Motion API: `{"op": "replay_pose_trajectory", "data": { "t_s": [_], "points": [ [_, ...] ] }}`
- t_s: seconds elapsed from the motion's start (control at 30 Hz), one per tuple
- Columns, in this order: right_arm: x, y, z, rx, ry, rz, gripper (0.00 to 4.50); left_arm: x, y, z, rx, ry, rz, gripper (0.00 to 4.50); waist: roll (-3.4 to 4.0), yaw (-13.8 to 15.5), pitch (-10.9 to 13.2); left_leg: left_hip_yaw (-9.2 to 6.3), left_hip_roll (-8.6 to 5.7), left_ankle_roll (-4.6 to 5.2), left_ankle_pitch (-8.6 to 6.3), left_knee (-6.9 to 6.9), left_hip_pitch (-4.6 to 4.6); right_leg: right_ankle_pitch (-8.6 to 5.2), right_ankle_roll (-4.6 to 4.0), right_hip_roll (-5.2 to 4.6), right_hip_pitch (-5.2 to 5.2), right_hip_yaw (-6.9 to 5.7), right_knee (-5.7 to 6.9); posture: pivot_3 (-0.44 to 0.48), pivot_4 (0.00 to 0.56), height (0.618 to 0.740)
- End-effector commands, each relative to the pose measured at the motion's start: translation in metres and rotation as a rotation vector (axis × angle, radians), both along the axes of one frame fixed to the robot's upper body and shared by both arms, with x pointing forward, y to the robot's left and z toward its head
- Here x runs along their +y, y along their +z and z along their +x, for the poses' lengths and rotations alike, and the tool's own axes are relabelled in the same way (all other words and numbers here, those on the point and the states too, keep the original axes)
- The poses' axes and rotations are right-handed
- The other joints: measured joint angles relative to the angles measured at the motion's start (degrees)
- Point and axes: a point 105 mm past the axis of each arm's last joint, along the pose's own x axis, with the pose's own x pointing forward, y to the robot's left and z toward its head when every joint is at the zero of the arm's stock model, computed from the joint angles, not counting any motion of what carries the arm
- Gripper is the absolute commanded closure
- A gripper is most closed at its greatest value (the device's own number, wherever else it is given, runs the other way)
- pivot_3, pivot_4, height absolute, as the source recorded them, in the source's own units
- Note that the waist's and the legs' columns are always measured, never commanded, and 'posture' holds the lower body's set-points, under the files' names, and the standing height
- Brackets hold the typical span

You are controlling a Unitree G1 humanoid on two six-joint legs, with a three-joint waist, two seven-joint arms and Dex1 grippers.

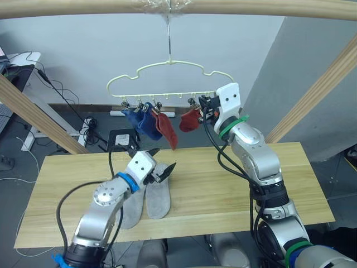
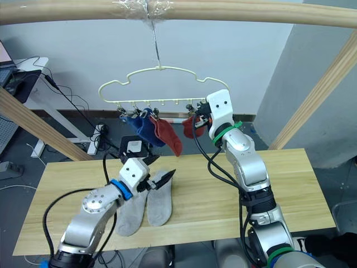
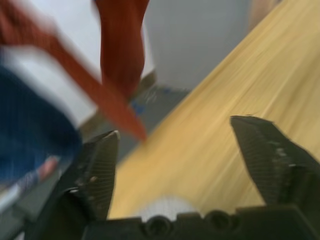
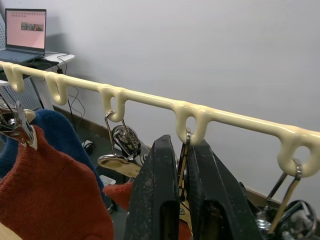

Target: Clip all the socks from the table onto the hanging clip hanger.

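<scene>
Hanging from the wooden rail point(image 1: 178, 6), the clip hanger point(image 1: 167, 72) carries four socks: two blue socks point(image 1: 142, 121) at its 7 o'clock side, a rust red sock point(image 1: 166, 129) just beside them, and a second red sock point(image 1: 190, 119) toward 5 o'clock. Two light grey socks point(image 1: 146, 198) lie side by side on the table point(image 1: 223, 190), touching along their length, near its front edge at about 7 o'clock from the tabletop's middle.

At the hanger's lower bar the right gripper point(image 4: 181, 165) reaches up, fingers pressed nearly together with a metal clip point(image 4: 182, 165) pinched between them, by the second red sock. Over the grey socks hovers the left gripper point(image 1: 158, 166), its fingers point(image 3: 97, 170) spread wide and holding nothing.
</scene>
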Motion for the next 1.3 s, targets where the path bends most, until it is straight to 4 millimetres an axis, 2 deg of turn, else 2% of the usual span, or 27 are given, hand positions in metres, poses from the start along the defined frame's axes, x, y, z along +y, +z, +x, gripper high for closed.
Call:
{"op": "replay_pose_trajectory", "data": {
  "t_s": [0.03, 0.27, 0.5, 0.53, 0.6, 0.77, 1.07, 1.2, 1.3],
  "points": [
    [0.004, 0.013, -0.004, -0.039, 0.031, 0.009, 4.50, 0.002, -0.027, 0.003, 0.099, 0.125, -0.008, 0.03, 0.00, -0.01, 0.00, -0.01, 0.00, 0.00, 0.00, 0.00, 0.00, 0.00, 0.00, 0.00, 0.00, -0.01, 0.01, -0.110, 0.248, 0.740],
    [0.005, 0.011, -0.006, -0.026, 0.043, -0.003, 4.50, 0.002, -0.066, 0.008, 0.256, 0.234, 0.045, 0.03, 0.00, 0.00, 0.00, -0.02, -0.01, 0.01, 0.00, 0.00, 0.01, 0.00, 0.00, 0.01, 0.01, -0.01, 0.03, -0.122, 0.258, 0.740],
    [0.005, 0.010, -0.007, -0.014, 0.043, -0.001, 4.50, 0.007, -0.078, 0.008, 0.302, 0.254, 0.109, 0.03, 0.01, -0.02, -0.01, -0.02, -0.01, 0.01, 0.01, 0.01, 0.11, 0.00, 0.00, 0.01, 0.09, -0.01, 0.05, -0.126, 0.258, 0.740],
    [0.005, 0.010, -0.006, -0.014, 0.043, -0.001, 4.50, 0.007, -0.079, 0.008, 0.306, 0.252, 0.118, 0.40, 0.01, -0.01, -0.01, -0.02, -0.01, 0.01, 0.01, 0.00, 0.12, 0.00, 0.00, 0.01, 0.10, -0.01, 0.05, -0.127, 0.258, 0.740],
    [0.005, 0.010, -0.006, -0.013, 0.043, 0.000, 4.50, 0.009, -0.081, 0.007, 0.311, 0.250, 0.137, 0.80, 0.01, -0.03, -0.01, -0.02, -0.01, 0.01, 0.01, 0.01, 0.13, 0.00, 0.00, 0.01, 0.12, -0.01, 0.05, -0.128, 0.257, 0.740],
    [0.005, 0.010, -0.006, -0.014, 0.043, 0.001, 4.50, 0.012, -0.083, 0.006, 0.312, 0.245, 0.158, 2.20, 0.03, -0.04, -0.02, -0.01, -0.01, 0.02, 0.01, 0.00, 0.13, 0.00, 0.00, 0.01, 0.12, 0.00, 0.03, -0.128, 0.256, 0.740],
    [0.006, 0.009, -0.007, -0.014, 0.045, 0.000, 4.50, 0.007, -0.078, 0.006, 0.252, 0.196, 0.183, 4.48, 0.04, -0.04, -0.02, -0.01, -0.01, 0.01, 0.01, -0.01, 0.13, 0.00, 0.00, 0.01, 0.12, 0.00, 0.02, -0.131, 0.250, 0.740],
    [0.005, 0.010, -0.007, -0.016, 0.043, -0.001, 4.50, -0.006, -0.063, 0.008, 0.124, 0.099, 0.201, 4.49, 0.04, -0.04, -0.02, -0.01, -0.01, 0.02, 0.01, -0.02, 0.11, 0.00, 0.00, 0.01, 0.11, 0.01, 0.00, -0.131, 0.249, 0.740],
    [0.005, 0.010, -0.007, -0.018, 0.042, -0.001, 4.50, -0.023, -0.042, 0.007, -0.032, -0.014, 0.199, 4.49, 0.04, -0.02, -0.02, -0.01, -0.01, 0.01, 0.01, -0.03, 0.07, 0.00, 0.00, 0.00, 0.08, 0.00, -0.02, -0.131, 0.249, 0.740]
  ]
}}
